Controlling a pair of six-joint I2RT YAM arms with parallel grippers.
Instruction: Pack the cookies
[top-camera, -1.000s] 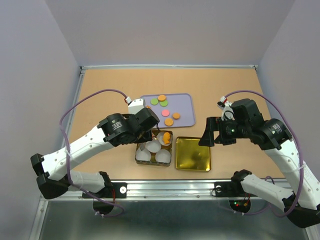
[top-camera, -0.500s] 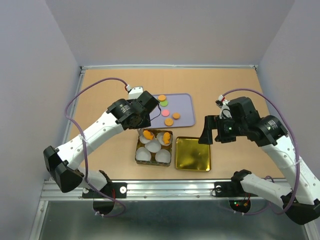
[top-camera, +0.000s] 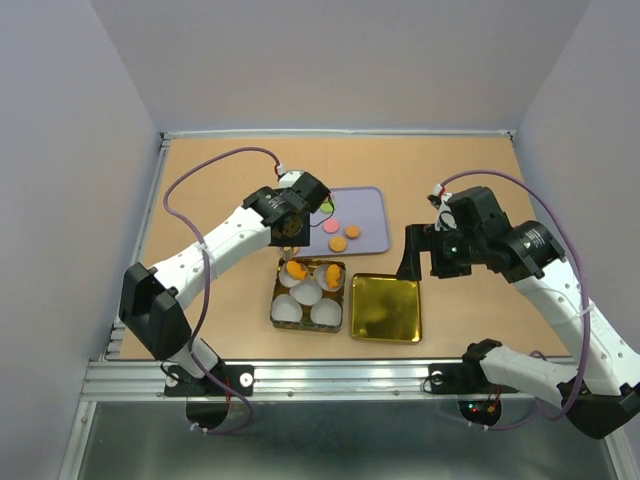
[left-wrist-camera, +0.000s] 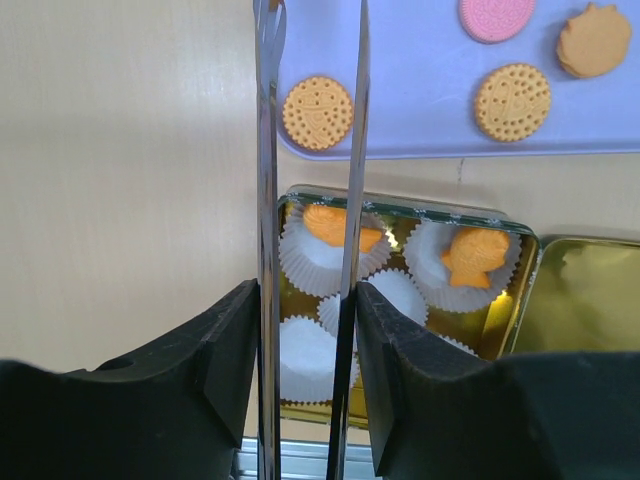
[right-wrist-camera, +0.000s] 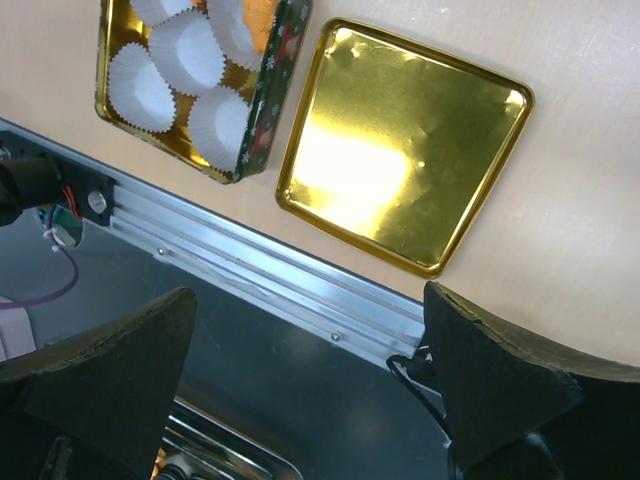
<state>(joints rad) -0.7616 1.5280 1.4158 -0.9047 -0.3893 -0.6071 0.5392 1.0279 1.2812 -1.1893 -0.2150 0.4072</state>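
My left gripper (top-camera: 293, 208) (left-wrist-camera: 308, 300) holds metal tweezers (left-wrist-camera: 266, 200), and the blades stand apart. It hovers over the near left corner of the purple tray (top-camera: 368, 199). An orange cookie (left-wrist-camera: 318, 112) lies below the blades. A pink cookie (left-wrist-camera: 495, 15), a round orange one (left-wrist-camera: 512, 101) and a flower-shaped orange one (left-wrist-camera: 594, 40) also lie on the tray. The tin (top-camera: 276, 318) holds white paper cups; two of them hold orange cookies (left-wrist-camera: 335, 225) (left-wrist-camera: 475, 255). My right gripper (top-camera: 415, 258) (right-wrist-camera: 310, 390) is open and empty above the gold lid (right-wrist-camera: 400, 150).
The gold lid (top-camera: 385, 307) lies flat just right of the tin (right-wrist-camera: 270, 110). The metal rail (right-wrist-camera: 250, 270) runs along the table's near edge. Grey walls close in the left, right and back. Purple cables loop above both arms.
My left gripper moved from over the tin back toward the purple tray. A second orange cookie now sits in a tin cup. My right gripper shifted slightly left.
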